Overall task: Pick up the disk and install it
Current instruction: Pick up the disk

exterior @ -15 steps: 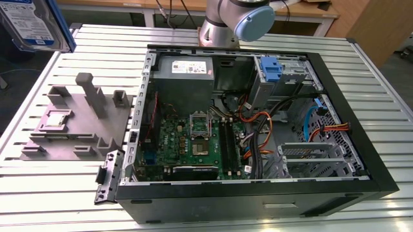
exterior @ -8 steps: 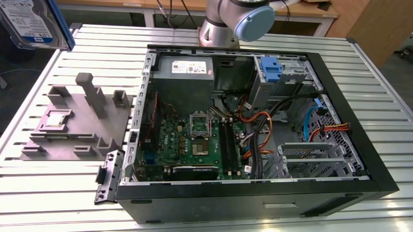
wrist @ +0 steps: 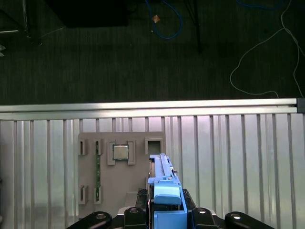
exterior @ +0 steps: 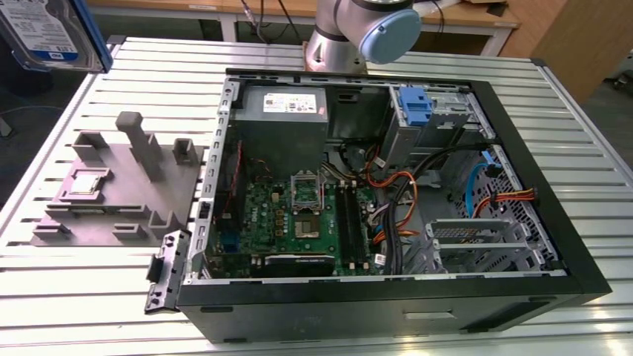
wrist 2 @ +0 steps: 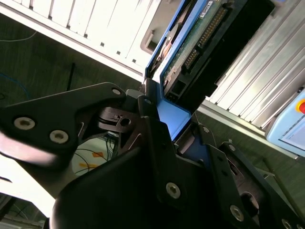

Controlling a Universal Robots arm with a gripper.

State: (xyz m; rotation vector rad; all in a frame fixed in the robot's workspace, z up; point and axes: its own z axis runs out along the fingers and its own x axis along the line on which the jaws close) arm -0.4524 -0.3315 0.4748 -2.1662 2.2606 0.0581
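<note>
From where I stand, the disk [exterior: 44, 33] hangs in the air over the far corner of the bench [exterior: 416, 58] at the exterior view's left. It is well apart from the open computer case [exterior: 396, 300], which takes the middle of the bench. The disk is held on its edge and not flat, with the label side turned toward the room.

In the second wrist view the gripper [wrist 2: 164, 112] has its black jaws closed firmly on the blue frame at one end of the disk. The metal body and the green circuit side with its connector are free beyond the jaws. I think this is the reason for such a grasp: the plastic frame takes the pressure, and the connector end is left open for a bay.

In the first wrist view the blue edge of the disk stands above the grey fixture [wrist: 114, 171]. The fixture lies near the bench edge, with the dark floor beyond it, and a small square chip [wrist: 120, 152] sits in one of its pockets. The disk is raised above the fixture, not resting in it.

Inside the case a metal drive cage [exterior: 475, 233] sits near the front corner at the exterior view's right, and the power supply [exterior: 292, 104] is against the far wall. Whether this cage is the intended place I cannot tell. To my judgement the picking up is done and the installing is not yet begun
</note>
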